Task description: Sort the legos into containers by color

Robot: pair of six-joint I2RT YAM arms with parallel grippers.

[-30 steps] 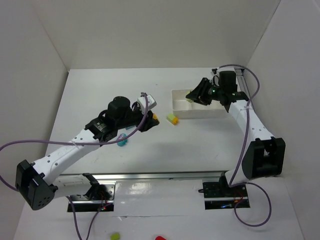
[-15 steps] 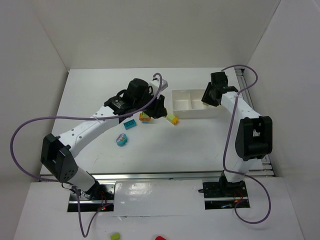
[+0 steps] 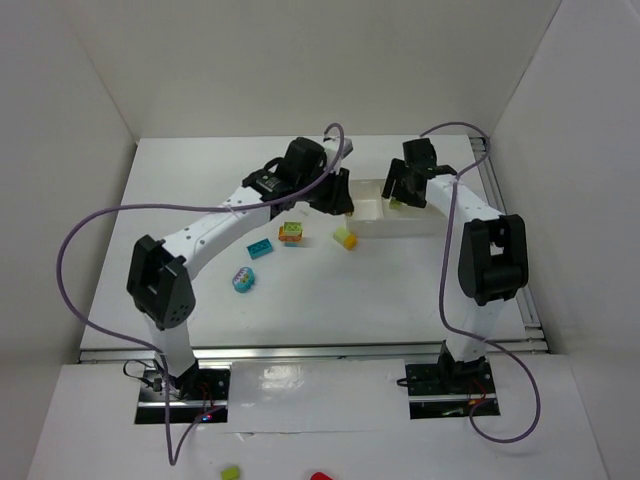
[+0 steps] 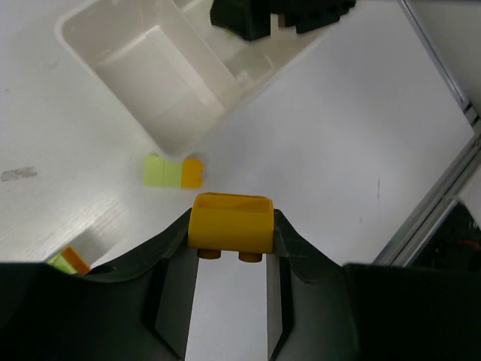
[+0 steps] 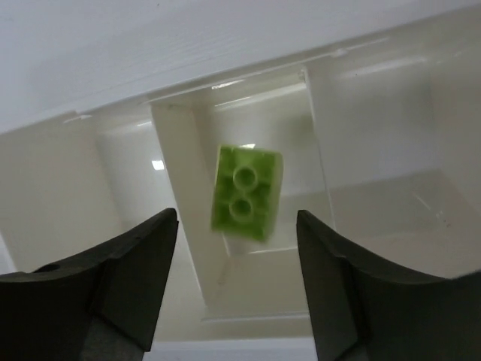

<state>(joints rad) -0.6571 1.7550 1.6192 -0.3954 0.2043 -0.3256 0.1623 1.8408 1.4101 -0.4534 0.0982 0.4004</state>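
My left gripper [image 4: 230,226] is shut on a yellow lego [image 4: 230,223] and hovers just off the near left corner of the white containers tray [image 4: 128,45]. In the top view the left gripper [image 3: 342,204] sits at the tray's left end [image 3: 362,222]. My right gripper [image 5: 237,219] is open above the tray's divider wall [image 5: 180,158]. A lime green lego [image 5: 246,192], blurred, is loose in the air between its fingers. Left on the table are a lime-and-yellow lego [image 3: 345,238], an orange-and-green stack [image 3: 291,232] and a blue lego [image 3: 259,249].
A cyan rounded piece [image 3: 243,279] lies nearer the arm bases. The right gripper [image 3: 394,188] hangs close to the left one over the tray. White walls enclose the table on three sides. A metal rail [image 3: 300,352] runs along the near edge.
My right gripper has opened and let go of the green lego over the tray. The left arm has swung right toward the tray, still holding the yellow lego.
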